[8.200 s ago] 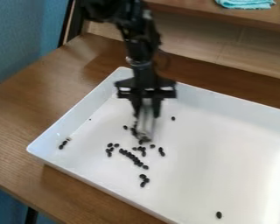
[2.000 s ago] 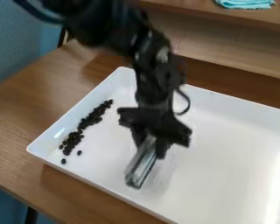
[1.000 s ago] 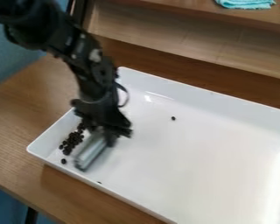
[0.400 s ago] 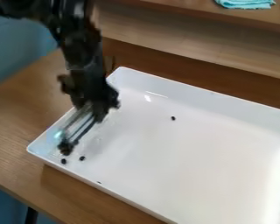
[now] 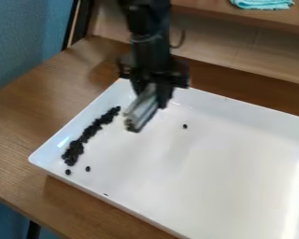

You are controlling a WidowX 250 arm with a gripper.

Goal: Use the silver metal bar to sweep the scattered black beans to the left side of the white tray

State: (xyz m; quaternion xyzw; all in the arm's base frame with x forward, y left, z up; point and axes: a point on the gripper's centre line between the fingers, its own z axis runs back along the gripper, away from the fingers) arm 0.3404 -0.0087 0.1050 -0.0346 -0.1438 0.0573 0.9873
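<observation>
From where I stand, the jaws (image 5: 153, 91) are over the tray's back end, near its rear corner, clamped around a silvery tool (image 5: 141, 113). The tool slants, its long axis running down from the jaws toward the front of the white tray (image 5: 208, 182); I can't tell whether its lower end touches the tray floor. What matters is how that end lies to the band of dark beans (image 5: 89, 133): it is just inward of the band's rear end, toward the tray's middle. The band runs along the tray's short side wall to near its front corner, where two loose beans (image 5: 88, 168) lie. A single bean (image 5: 185, 126) sits farther into the tray, which rests on a brown wooden surface (image 5: 27, 119).
</observation>
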